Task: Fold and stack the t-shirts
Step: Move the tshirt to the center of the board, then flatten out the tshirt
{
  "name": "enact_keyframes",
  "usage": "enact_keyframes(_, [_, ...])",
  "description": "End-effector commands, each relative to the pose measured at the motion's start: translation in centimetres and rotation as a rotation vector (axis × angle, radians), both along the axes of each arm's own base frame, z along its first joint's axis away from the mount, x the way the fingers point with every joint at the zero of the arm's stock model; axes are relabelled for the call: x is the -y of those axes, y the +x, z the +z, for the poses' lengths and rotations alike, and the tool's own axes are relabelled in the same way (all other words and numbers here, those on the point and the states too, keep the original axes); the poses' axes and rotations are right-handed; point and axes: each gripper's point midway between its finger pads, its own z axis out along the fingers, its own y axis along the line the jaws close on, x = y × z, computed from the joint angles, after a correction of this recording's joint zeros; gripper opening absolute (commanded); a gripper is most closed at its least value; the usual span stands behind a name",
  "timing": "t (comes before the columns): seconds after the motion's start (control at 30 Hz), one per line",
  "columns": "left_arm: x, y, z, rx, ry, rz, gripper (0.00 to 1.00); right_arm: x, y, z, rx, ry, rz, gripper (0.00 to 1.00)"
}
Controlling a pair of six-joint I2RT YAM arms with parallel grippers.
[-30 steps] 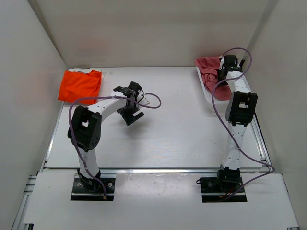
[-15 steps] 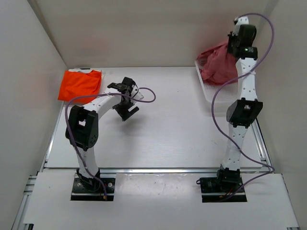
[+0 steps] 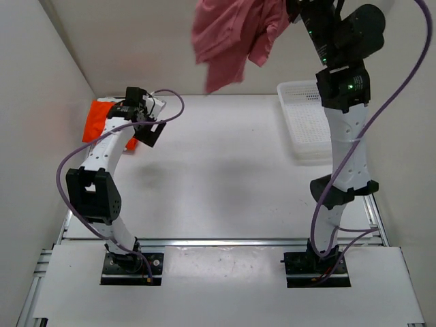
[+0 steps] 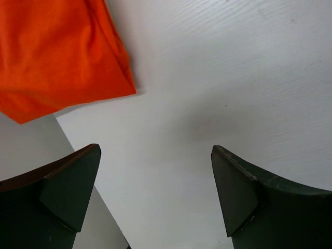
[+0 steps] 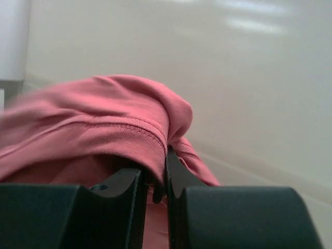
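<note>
In the top view my right arm stands reared high at the upper right of the frame. Its right pincer [image 5: 154, 174] is clenched on a fold of the pinkish-red soft cloth t-shirt [image 3: 231, 34]. The right wrist view shows a hemmed edge of that cloth nipped between the two dark fingers, with the rest bunched over and behind them. Seen from above, the shirt hangs in the air at the top centre of the frame, in front of the back wall [image 3: 157, 48]. It is crumpled, its loose ends dangle downward, and it is clear of the white counter [image 3: 225, 184]. The white plastic mesh basket [image 3: 306, 126] sits at the right of the frame, on the far right part of the counter beside the right arm.

My left arm reaches to the upper left of the frame. The left pincer [image 4: 155, 155] is released, its jaws spread wide with only bare counter between them. The bright orange cloth t-shirt [image 4: 57, 57] lies flat on the counter at the upper left of the left wrist view, just beyond the left finger and not touching it. From above, part of this shirt is hidden behind the left arm.
</note>
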Motion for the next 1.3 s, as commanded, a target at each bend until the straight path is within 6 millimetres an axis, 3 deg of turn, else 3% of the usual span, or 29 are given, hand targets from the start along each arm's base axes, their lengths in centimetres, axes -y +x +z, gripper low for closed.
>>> enact_keyframes(0.0, [-0.3,0.4,3.9,0.121,-0.055,-0.007,0.98,-2.6,7.4,-8.9,-0.26,-0.049,-0.008,0.0])
enact_keyframes(0.03, [-0.4,0.4,3.9,0.126,-0.053,-0.009,0.99,-3.3,9.1,-12.2,-0.365,-0.058,-0.004,0.0])
enact_keyframes(0.13, [-0.8,0.5,4.7,0.151,-0.062,0.006,0.98,-4.2,11.7,-19.7,-0.606,-0.072,0.009,0.0])
enact_keyframes(0.17, [-1.2,0.6,4.7,0.154,-0.064,0.02,0.99,-4.9,12.5,-23.0,-0.699,-0.087,0.024,0.06])
enact_keyframes(0.2, [-1.0,0.4,4.5,0.146,-0.068,0.018,0.99,-5.9,12.9,-26.3,-0.781,-0.118,0.045,0.25])
enact_keyframes(0.23, [-0.9,0.4,4.4,0.144,-0.075,0.016,0.99,-6.7,12.7,-27.9,-0.832,-0.128,0.072,0.49])
enact_keyframes(0.27, [-1.2,0.5,4.3,0.142,-0.067,0.025,0.99,-7.2,13.1,-31.2,-0.93,-0.132,0.093,0.62])
enact_keyframes(0.3, [-1.2,0.2,4.0,0.13,-0.061,0.03,0.99,-7.8,13.1,-32.4,-0.962,-0.141,0.106,0.83])
enact_keyframes(0.33, [-1.1,0.4,3.9,0.13,-0.058,0.03,0.99,-8.2,12.6,-33.5,-0.991,-0.173,0.116,0.95])
enact_keyframes(0.37, [-1.0,0.3,4.0,0.129,-0.046,0.022,0.99,-8.7,12.6,-34.6,-1.022,-0.185,0.105,0.97])
enact_keyframes(0.53, [1.6,-0.2,3.8,0.129,0.034,-0.069,0.99,-8.9,12.5,-35.7,-1.054,-0.212,0.099,0.98])
enact_keyframes(0.6, [4.1,-0.9,3.2,0.109,0.036,-0.134,0.98,-8.1,13.1,-35.4,-1.042,-0.205,0.093,0.95])
enact_keyframes(0.73, [9.1,-3.3,-0.1,0.01,0.022,-0.26,0.99,-6.2,13.4,-35.9,-1.076,-0.196,0.083,0.83])
enact_keyframes(0.83, [13.0,-4.8,-1.6,-0.019,-0.012,-0.362,0.99,-5.2,12.5,-35.1,-1.085,-0.198,0.075,0.76])
enact_keyframes(0.93, [16.0,-5.6,-3.0,-0.032,-0.016,-0.449,0.98,-4.3,10.9,-33.5,-1.067,-0.235,0.056,0.75])
enact_keyframes(1.1, [18.7,-4.8,-4.9,-0.045,-0.025,-0.49,0.99,-3.1,6.9,-29.9,-1.03,-0.278,0.108,0.79])
enact_keyframes(1.17, [19.5,-3.9,-5.8,-0.026,-0.013,-0.51,0.99,-2.5,5.9,-30.1,-1.029,-0.334,0.143,0.81])
enact_keyframes(1.27, [19.6,-3.3,-8.3,-0.033,0.055,-0.541,0.98,-1.7,5.3,-32.8,-1.115,-0.383,0.19,0.79])
